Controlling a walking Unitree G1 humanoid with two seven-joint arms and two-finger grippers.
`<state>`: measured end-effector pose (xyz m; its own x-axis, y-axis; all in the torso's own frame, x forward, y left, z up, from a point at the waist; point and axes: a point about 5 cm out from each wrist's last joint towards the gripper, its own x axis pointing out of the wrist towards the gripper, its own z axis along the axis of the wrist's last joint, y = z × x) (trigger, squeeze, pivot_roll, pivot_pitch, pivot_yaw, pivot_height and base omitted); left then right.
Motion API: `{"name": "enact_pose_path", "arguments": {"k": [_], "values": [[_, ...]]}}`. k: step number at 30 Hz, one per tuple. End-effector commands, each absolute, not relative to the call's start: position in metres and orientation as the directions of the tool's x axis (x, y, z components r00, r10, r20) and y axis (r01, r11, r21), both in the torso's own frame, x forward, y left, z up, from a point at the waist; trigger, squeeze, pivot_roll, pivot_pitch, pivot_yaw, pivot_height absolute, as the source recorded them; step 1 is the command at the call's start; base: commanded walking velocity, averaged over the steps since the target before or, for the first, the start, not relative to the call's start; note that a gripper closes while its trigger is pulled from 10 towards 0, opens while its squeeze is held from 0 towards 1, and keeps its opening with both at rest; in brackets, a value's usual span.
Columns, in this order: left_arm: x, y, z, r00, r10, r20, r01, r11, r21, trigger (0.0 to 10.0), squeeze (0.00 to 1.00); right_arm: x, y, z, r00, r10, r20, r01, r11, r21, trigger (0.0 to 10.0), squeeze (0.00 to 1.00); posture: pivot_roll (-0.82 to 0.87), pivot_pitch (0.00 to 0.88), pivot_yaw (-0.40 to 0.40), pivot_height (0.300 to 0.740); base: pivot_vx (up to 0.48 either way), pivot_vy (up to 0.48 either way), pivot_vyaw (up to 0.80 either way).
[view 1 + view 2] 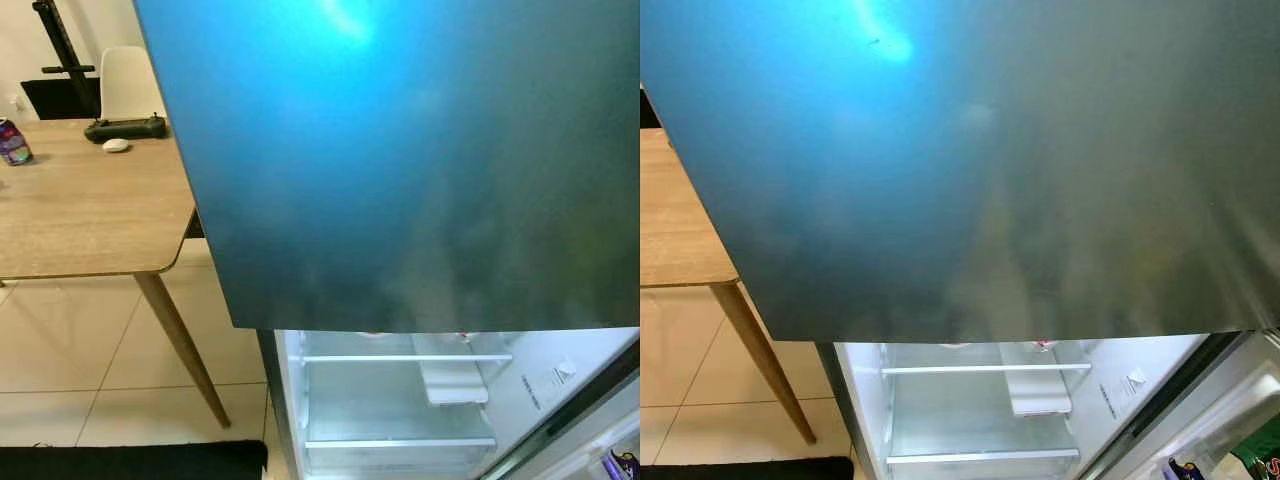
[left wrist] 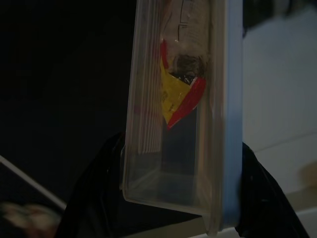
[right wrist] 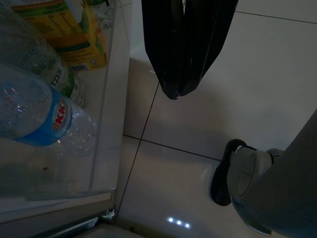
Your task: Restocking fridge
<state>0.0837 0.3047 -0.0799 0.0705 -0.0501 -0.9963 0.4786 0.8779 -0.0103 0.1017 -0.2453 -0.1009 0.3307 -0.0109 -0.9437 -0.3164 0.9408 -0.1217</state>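
step: carrying a clear box [image 2: 178, 114] to the fridge [image 1: 400, 160]; judged early-to-mid, nothing placed yet.
how to do it well: keep box level, lower it under the closed upper door, aim for the open lower compartment; slow approach so the lid edge doesn't catch a shelf rim.
left jaws [image 2: 181, 198]: clenched on the box, one black finger each side of its lower end; box stands on edge betw. them, pale blue lid to one side.
box contents: red/yellow packet + sth dark inside, too dim to name.
right jaws [image 3: 181, 74]: fingers pressed together, holding nothing, hanging over the tiled floor.
door rack [image 3: 106, 124]: just beside right jaws; holds a water bottle [image 3: 39, 119] w/ blue label and a juice carton [image 3: 69, 34].
robot foot [image 3: 247, 173]: on floor below right arm.
fridge interior: lower part open, glass shelf [image 1: 405, 357] bare, white tray behind it.
bench [image 1: 80, 210]: wooden, to robot's left, close beside fridge; carries a can [image 1: 13, 142], a mouse [image 1: 116, 145], a dark controller-like thing.
far: white chair [image 1: 130, 80] behind bench.
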Motion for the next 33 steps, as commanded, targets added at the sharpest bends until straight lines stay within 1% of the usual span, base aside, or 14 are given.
{"name": "enact_pose_path", "arguments": {"k": [1,2,4,5,9,11,13,16,18,23,26,29,32,33], "values": [[0.105,0.309,-0.071,0.087,-0.057,-0.995,0.634,0.773,0.012,10.0,0.0,0.097,-0.245,-0.102,0.315,-0.015,-0.949,-0.303,0.946,-0.115,10.0,0.0,-0.04,0.0,-0.001,0.74,0.0,0.0,0.0],[0.105,0.309,-0.071,0.087,-0.057,-0.995,0.634,0.773,0.012,10.0,0.0,0.097,-0.245,-0.102,0.315,-0.015,-0.949,-0.303,0.946,-0.115,10.0,0.0,-0.04,0.0,-0.001,0.74,0.0,0.0,0.0],[0.12,0.302,-0.068,0.095,-0.076,-0.993,0.728,0.685,0.018,10.0,0.0,0.097,-0.245,-0.102,0.314,-0.019,-0.949,-0.303,0.945,-0.119,10.0,0.0,-0.04,0.0,-0.001,0.74,0.0,0.0,0.0],[0.12,0.302,-0.068,0.095,-0.076,-0.993,0.728,0.685,0.018,10.0,0.0,0.097,-0.245,-0.102,0.314,-0.019,-0.949,-0.303,0.945,-0.119,10.0,0.0,-0.04,0.0,-0.001,0.74,0.0,0.0,0.0],[0.15,0.288,-0.062,0.154,-0.114,-0.982,0.808,0.586,0.059,10.0,0.0,0.097,-0.246,-0.102,0.312,-0.027,-0.95,-0.306,0.943,-0.128,10.0,0.0,-0.04,0.0,-0.002,0.74,0.0,0.0,0.0],[0.177,0.268,-0.054,0.209,-0.219,-0.953,0.845,0.531,0.064,10.0,0.0,0.097,-0.247,-0.102,0.308,-0.033,-0.951,-0.313,0.94,-0.134,10.0,0.0,-0.04,0.0,-0.005,0.74,0.0,0.0,0.0],[0.186,0.26,-0.051,0.219,-0.262,-0.94,0.858,0.511,0.057,10.0,0.0,0.097,-0.247,-0.102,0.306,-0.034,-0.951,-0.315,0.939,-0.135,10.0,0.0,-0.04,0.0,-0.005,0.74,0.0,0.0,0.0],[0.204,0.235,-0.04,0.162,-0.414,-0.896,0.933,0.359,0.003,10.0,0.0,0.096,-0.249,-0.102,0.296,-0.054,-0.954,-0.331,0.931,-0.155,10.0,0.0,-0.04,0.0,-0.007,0.74,0.0,0.0,0.0],[0.205,0.232,-0.039,0.147,-0.435,-0.888,0.943,0.333,-0.007,10.0,0.0,0.096,-0.249,-0.102,0.295,-0.055,-0.954,-0.331,0.93,-0.156,10.0,0.0,-0.04,0.0,-0.007,0.74,0.0,0.0,0.0],[0.217,0.196,-0.023,0.016,-0.632,-0.775,0.984,0.148,-0.1,10.0,0.0,0.095,-0.255,-0.101,0.292,-0.091,-0.952,-0.319,0.929,-0.186,10.0,0.0,-0.05,0.0,-0.008,0.74,0.0,0.0,0.0],[0.22,0.189,-0.021,-0.004,-0.65,-0.76,0.988,0.115,-0.103,10.0,0.0,0.096,-0.258,-0.1,0.298,-0.1,-0.949,-0.307,0.932,-0.194,10.0,0.0,-0.05,0.0,-0.012,0.74,0.0,0.0,0.0],[0.231,0.173,-0.011,0.024,-0.705,-0.709,0.995,0.089,-0.055,10.0,0.0,0.106,-0.263,-0.095,0.353,-0.106,-0.93,-0.204,0.961,-0.187,10.0,0.0,-0.05,0.0,-0.011,0.74,0.0,0.0,0.0],[0.244,0.157,0.001,0.088,-0.769,-0.633,0.994,0.111,0.003,10.0,0.0,0.132,-0.266,-0.085,0.473,-0.053,-0.88,-0.074,0.992,-0.1,10.0,0.0,-0.05,0.0,-0.014,0.74,0.0,0.0,0.0],[0.251,0.15,0.005,0.143,-0.786,-0.602,0.988,0.148,0.041,10.0,0.0,0.144,-0.264,-0.079,0.528,0.012,-0.849,-0.053,0.998,-0.02,10.0,0.0,-0.06,0.0,-0.017,0.74,0.0,0.0,0.0]]}}
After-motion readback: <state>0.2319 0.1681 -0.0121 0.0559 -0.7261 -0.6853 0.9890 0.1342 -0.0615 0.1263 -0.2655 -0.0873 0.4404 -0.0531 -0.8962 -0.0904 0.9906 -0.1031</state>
